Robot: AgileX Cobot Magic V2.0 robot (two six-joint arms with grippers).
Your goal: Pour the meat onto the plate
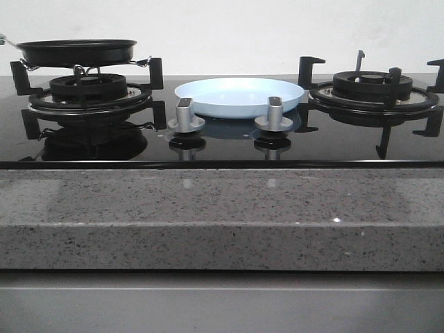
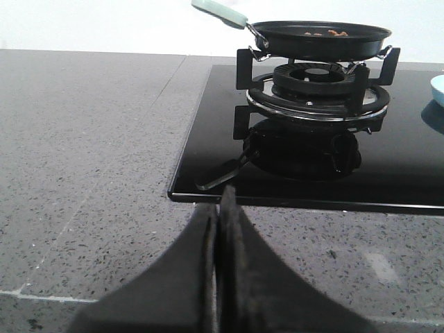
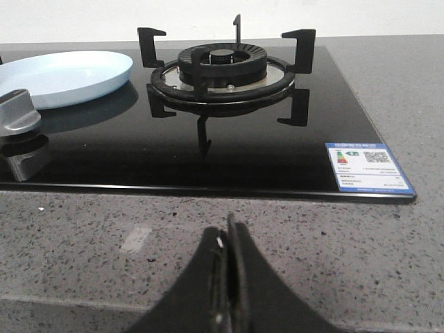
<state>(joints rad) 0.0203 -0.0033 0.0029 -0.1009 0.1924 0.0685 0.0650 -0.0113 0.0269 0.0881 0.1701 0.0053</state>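
The pale blue plate lies empty on the black glass hob between the two burners; it also shows in the right wrist view and its edge in the left wrist view. A black frying pan with a pale green handle sits on the left burner. A few orange-brown meat pieces show inside it in the left wrist view. My left gripper is shut and empty over the grey counter before the hob's left corner. My right gripper is shut and empty over the counter before the right burner.
Two silver knobs stand in front of the plate. The right burner with black pan supports is bare. A blue-white label sticks to the hob's near right corner. The speckled stone counter edge runs along the front.
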